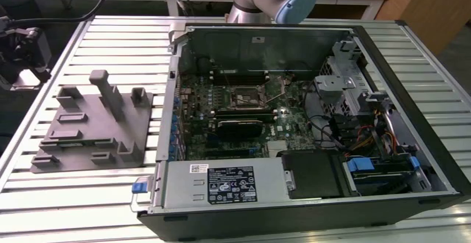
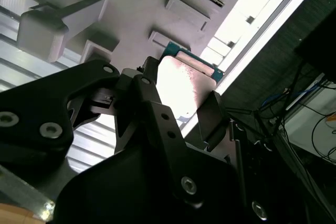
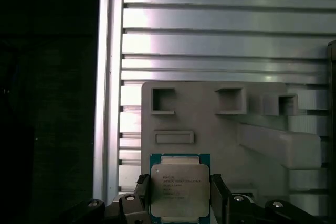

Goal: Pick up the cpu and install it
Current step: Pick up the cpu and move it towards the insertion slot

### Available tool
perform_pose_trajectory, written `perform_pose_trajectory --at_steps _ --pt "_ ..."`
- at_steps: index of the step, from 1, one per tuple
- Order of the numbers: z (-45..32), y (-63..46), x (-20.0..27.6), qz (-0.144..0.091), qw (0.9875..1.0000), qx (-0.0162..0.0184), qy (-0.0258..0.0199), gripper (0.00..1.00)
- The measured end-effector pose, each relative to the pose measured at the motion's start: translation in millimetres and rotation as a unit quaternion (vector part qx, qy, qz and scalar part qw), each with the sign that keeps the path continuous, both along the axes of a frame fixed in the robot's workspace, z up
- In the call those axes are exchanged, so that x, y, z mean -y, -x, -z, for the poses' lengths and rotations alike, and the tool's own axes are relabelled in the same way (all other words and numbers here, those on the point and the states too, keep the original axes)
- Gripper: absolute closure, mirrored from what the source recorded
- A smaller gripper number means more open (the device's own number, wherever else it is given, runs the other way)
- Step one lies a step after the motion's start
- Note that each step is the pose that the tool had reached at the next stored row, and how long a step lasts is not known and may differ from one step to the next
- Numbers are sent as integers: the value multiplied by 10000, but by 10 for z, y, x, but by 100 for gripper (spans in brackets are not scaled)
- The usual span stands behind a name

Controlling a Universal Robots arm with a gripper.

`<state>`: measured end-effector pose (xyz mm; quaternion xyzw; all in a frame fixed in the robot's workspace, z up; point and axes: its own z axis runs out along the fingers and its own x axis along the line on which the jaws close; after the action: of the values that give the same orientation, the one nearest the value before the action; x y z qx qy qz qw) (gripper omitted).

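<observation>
The cpu (image 3: 179, 179) is clamped by its two opposite edges in the closed tool (image 3: 180, 196), silvery top facing the camera in the first wrist view, and seems lifted clear of the grey fixture (image 3: 210, 129), which lies behind it on the slatted bench (image 3: 210, 40). The pick-up therefore looks done. The installing is not: in the exterior view the motherboard socket (image 1: 246, 95) inside the open computer case (image 1: 412, 116) looks unfilled, and the case stands beside the fixture, towards the exterior view's right.
</observation>
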<state>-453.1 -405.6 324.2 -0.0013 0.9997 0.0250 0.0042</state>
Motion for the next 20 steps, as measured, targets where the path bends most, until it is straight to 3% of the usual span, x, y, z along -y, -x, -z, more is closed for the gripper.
perform_pose_trajectory --at_steps 13,20 --pt "-159 3 -1 0 10000 0 0 46" --pt "-275 29 -10 0 10000 20 0 46"
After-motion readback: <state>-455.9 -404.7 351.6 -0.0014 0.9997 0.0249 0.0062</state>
